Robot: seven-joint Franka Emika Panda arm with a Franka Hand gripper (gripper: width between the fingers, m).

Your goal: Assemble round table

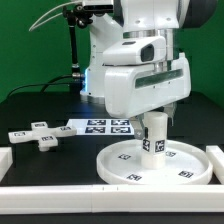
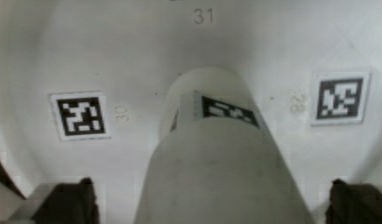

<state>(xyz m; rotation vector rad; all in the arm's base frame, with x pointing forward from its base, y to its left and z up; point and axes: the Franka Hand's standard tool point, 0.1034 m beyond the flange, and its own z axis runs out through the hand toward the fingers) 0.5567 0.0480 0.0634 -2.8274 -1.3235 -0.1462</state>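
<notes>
The large rimmed round disc lies flat at the exterior view's right. The short thick cylinder leg stands upright near its middle. My gripper is straight above the leg, and its fingers reach down on either side of the leg's top. In the wrist view the leg runs between my two dark fingertips, with a gap on each side, so the gripper is open. The disc fills the background there. The small cross-shaped base lies on the table at the exterior view's left.
The marker board lies flat between the cross base and the disc. Plain white border blocks run along the front, the left and the right. The robot's base stands behind.
</notes>
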